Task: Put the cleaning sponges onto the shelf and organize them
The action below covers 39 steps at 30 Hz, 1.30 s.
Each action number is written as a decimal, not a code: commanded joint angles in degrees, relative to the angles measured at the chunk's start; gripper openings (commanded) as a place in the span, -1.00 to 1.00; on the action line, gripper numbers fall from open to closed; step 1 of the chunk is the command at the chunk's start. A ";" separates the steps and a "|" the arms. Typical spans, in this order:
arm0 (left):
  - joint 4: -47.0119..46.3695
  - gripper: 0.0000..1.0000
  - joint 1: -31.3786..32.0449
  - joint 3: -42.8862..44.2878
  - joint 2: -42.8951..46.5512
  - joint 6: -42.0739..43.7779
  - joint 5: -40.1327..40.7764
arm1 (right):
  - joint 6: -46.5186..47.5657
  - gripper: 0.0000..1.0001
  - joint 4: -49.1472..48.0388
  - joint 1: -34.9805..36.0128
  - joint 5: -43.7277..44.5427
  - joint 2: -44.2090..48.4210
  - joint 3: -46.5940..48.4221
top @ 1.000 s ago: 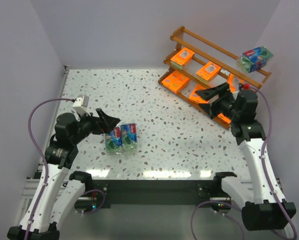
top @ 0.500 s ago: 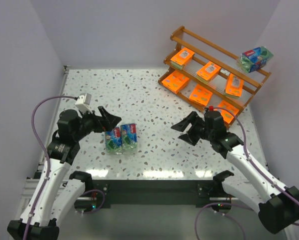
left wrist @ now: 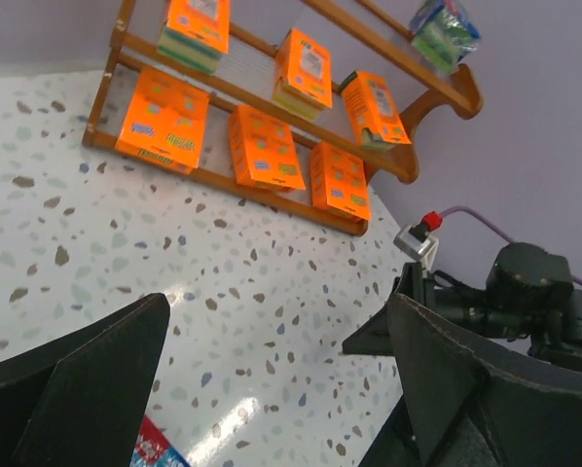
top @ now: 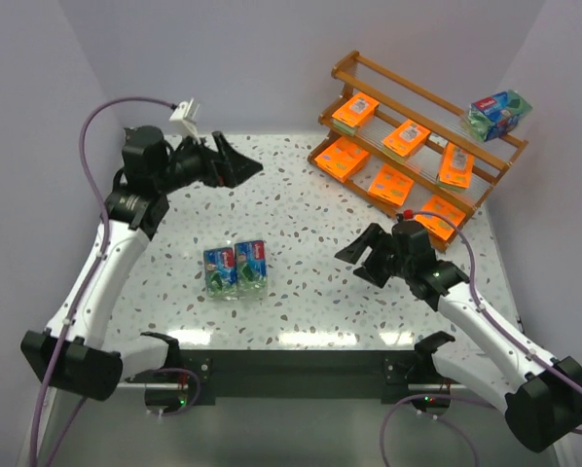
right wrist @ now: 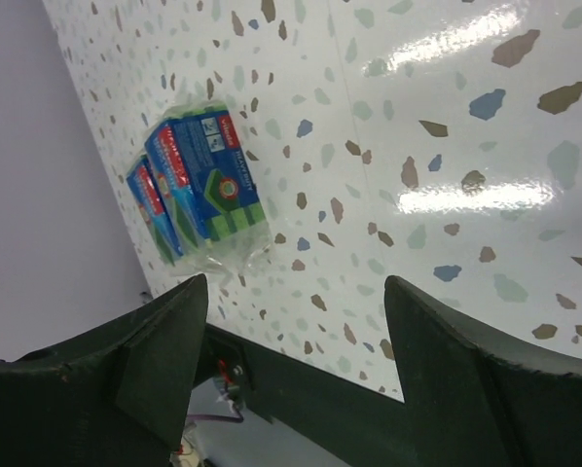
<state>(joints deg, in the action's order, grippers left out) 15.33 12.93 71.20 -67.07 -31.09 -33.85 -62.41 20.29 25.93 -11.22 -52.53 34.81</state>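
Two green-and-blue sponge packs (top: 236,268) lie side by side on the table, also in the right wrist view (right wrist: 196,183). The wooden shelf (top: 422,97) at the back right holds several orange sponge packs (top: 344,159) on its tiers and one green-and-blue pack (top: 498,112) on its top right end; the left wrist view shows the shelf (left wrist: 242,185) too. My left gripper (top: 240,162) is open and empty, raised near the back left. My right gripper (top: 359,254) is open and empty, to the right of the two packs.
The speckled white table (top: 291,195) is bounded by pale walls at the back and sides. The shelf stands angled in the back right corner. A dark base rail (top: 291,370) runs along the near edge.
My left arm has swung up and back from beside the two packs to the back left. My right arm came off the shelf a second ago and has since stayed at centre right.
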 commanded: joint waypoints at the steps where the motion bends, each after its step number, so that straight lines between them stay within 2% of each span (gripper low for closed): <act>1: -1.10 1.00 2.62 10.61 -5.78 3.14 -3.95 | 2.83 0.54 0.63 0.26 3.40 2.95 0.16; 3: -1.18 1.00 2.80 12.99 -7.54 2.71 -3.86 | 2.47 0.54 -0.86 0.17 8.46 5.15 2.09; 5: -1.88 1.00 2.80 12.74 -7.64 2.27 -3.68 | 2.91 0.57 -0.34 0.08 12.61 5.07 8.24; 6: -2.06 1.00 2.98 11.52 -7.20 2.00 -3.86 | 2.91 0.61 0.53 -0.44 16.20 2.98 13.39; 8: -1.71 1.00 3.07 9.50 -6.24 1.91 -3.86 | 2.91 0.63 1.76 -2.02 17.28 -0.10 18.95; 11: 0.22 1.00 3.07 3.71 -2.64 2.70 -2.90 | -0.07 0.64 5.63 -10.79 13.79 -6.08 29.07; 13: 2.14 1.00 3.07 0.45 0.96 3.58 -1.58 | -2.70 0.64 8.51 -19.48 11.85 -9.67 35.03; 16: 4.17 1.00 3.07 -2.63 5.96 4.02 0.17 | -3.68 0.66 14.22 -22.59 14.29 -12.32 43.03; 21: 5.41 1.00 3.07 -8.79 12.21 2.97 1.24 | -6.23 0.67 18.03 -29.08 20.79 -14.44 49.04; 27: 5.24 1.00 3.07 -12.05 15.82 2.00 1.59 | -7.46 0.66 17.67 -37.51 21.07 -16.11 52.55; 33: 3.92 1.00 3.07 -13.10 15.57 3.40 0.54 | -6.85 0.66 19.78 -43.24 17.47 -19.88 60.19; 39: 3.21 1.00 2.98 -12.84 13.90 5.51 -0.87 | -5.97 0.64 23.38 -45.44 12.19 -25.77 67.92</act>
<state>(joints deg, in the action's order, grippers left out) 20.62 15.79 58.22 -52.62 -27.81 -33.06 -68.90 40.47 -18.76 3.88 -76.20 98.21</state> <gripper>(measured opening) 0.997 0.822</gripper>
